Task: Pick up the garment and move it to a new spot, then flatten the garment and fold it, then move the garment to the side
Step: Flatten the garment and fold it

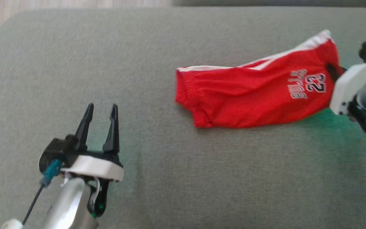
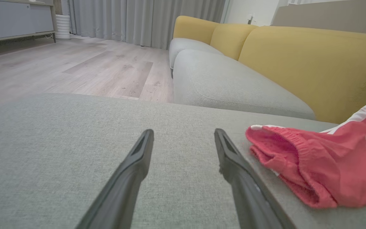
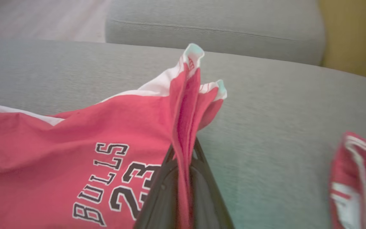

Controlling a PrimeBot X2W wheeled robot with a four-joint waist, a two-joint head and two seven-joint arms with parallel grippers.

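Cushion (image 1: 14, 105): grey fabric seat; bears everything below
Left gripper (image 1: 102, 106): low over cushion; 2 fingers spread wide, nothing between them; well apart from garment
Garment (image 1: 253, 98): red shorts, white trim, "BULLS 23" print; lies on cushion's right half
Right gripper (image 3: 184, 148): fingers pinched tight on garment's bunched right edge
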